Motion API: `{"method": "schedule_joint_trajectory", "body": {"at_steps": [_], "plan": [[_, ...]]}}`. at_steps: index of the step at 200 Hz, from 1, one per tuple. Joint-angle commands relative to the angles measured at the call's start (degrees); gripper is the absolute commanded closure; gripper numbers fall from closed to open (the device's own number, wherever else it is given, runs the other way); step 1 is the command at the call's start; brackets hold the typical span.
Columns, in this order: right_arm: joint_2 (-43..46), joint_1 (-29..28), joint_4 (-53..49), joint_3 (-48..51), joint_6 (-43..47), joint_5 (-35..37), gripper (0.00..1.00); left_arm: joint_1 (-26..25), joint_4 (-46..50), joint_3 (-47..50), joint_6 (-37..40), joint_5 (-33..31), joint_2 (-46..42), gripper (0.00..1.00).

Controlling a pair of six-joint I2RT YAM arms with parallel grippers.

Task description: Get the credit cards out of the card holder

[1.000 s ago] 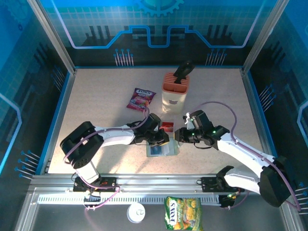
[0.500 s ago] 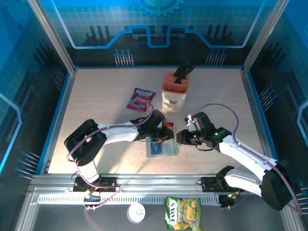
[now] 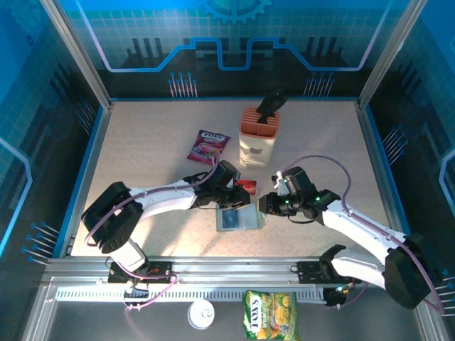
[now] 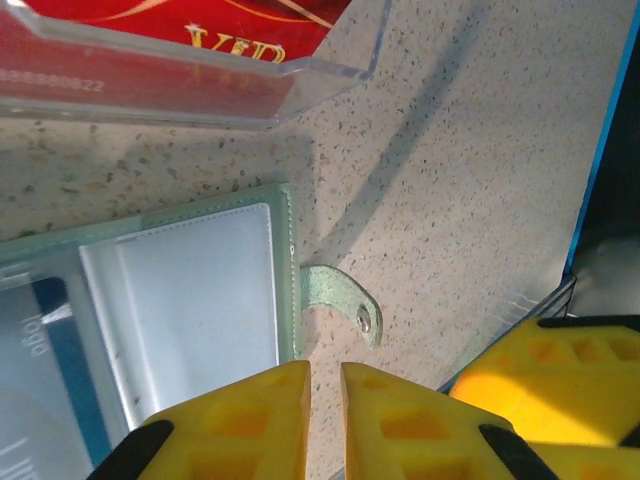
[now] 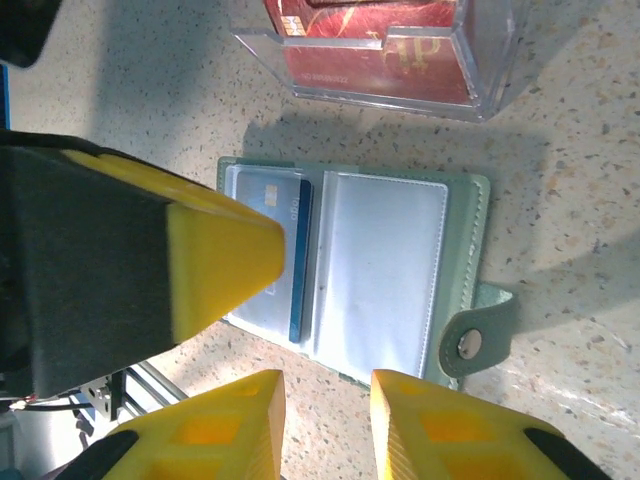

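Pale blue-grey plastic sleeves are what you're looking at here: the card holder (image 5: pixel 380 260) lies opened flat on the speckled table (image 3: pixel 142 156), near the front edge and between the two arms, with its little snap tab (image 5: pixel 475 335) sticking out to one side. One sleeve looks empty, and the other has a blue card (image 5: pixel 300 260) lying flat in it, face showing, so by my reckoning the job isn't finished. Just behind the holder sits a clear tray (image 5: pixel 480 60) with red cards (image 5: pixel 380 50) in it, which I'd guess is where the pulled ones go. The left gripper (image 4: pixel 323 375) hovers low over the holder's edge by the tab, its yellow fingers pinched nearly together with just a slit between them and nothing in that slit. The right gripper (image 5: pixel 328 385) hovers by the holder's tab-side edge with its fingers a bit apart, and I can't see anything caught between them either; it isn't pressing the holder down. So the step in hand looks like getting that last blue card out. For the next move I'd want one gripper pinning the holder so it doesn't slide, and the other lining up with the exposed edge of the card, nipping it thin-side on, and drawing it straight out along the sleeve.
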State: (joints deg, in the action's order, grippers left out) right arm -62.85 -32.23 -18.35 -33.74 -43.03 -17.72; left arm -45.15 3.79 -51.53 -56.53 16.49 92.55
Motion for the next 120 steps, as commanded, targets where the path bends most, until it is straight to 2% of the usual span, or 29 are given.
{"method": "schedule_joint_trajectory", "body": {"at_steps": [1, 48, 120], "plan": [[-1.35, -0.76, 2.63, 0.66, -1.43, -1.82, 0.72, 0.4, 3.89, 1.89, 1.95, -2.14, -2.95, 0.86], [-6.17, -3.64, 7.38, 0.43, -3.2, -3.05, 0.72, 1.01, 7.16, 5.91, 1.87, -5.34, -8.13, 0.92], [-15.75, -8.42, 12.34, -2.44, -4.68, -4.69, 0.73, 3.14, 6.57, 11.58, -0.26, -5.7, -12.2, 1.0]]}}
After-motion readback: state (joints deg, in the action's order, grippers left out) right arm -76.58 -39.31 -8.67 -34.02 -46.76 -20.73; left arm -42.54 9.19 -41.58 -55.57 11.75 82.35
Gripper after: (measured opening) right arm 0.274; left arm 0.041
